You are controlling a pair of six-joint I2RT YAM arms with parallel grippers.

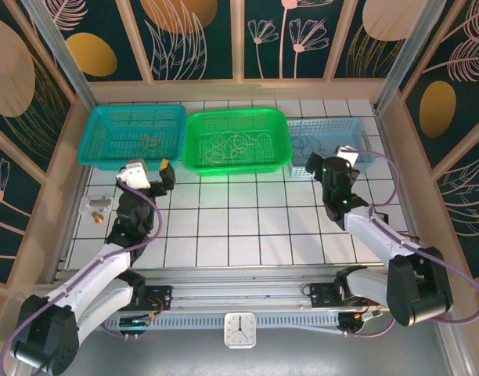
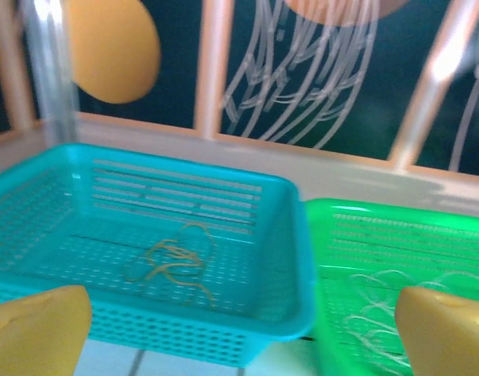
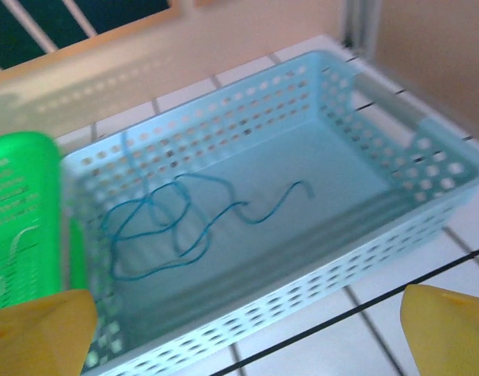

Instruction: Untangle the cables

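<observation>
**Both grippers released, cables sorted in three baskets**

Three baskets stand in a row along the far edge of the white tiled table. The teal basket on the left holds a small loose coil of yellowish-tan cables near the middle of its floor. The green basket in the centre holds the cream-white cables, spread in loops over its bottom. The pale blue basket on the right holds the blue cables, which lie in a loose squiggle over the left half of its floor, with one end trailing toward the middle.

The left gripper hovers just near of the teal basket's near right corner. Its jaws are spread wide with nothing between them, and its yellow fingertips sit at the bottom corners of the left wrist view. The tan coil lies beyond it, inside the basket and apart from the fingers.

The right gripper hangs above the near edge of the pale blue basket, also spread wide and empty. The blue cables lie below and beyond it, untouched.
</observation>
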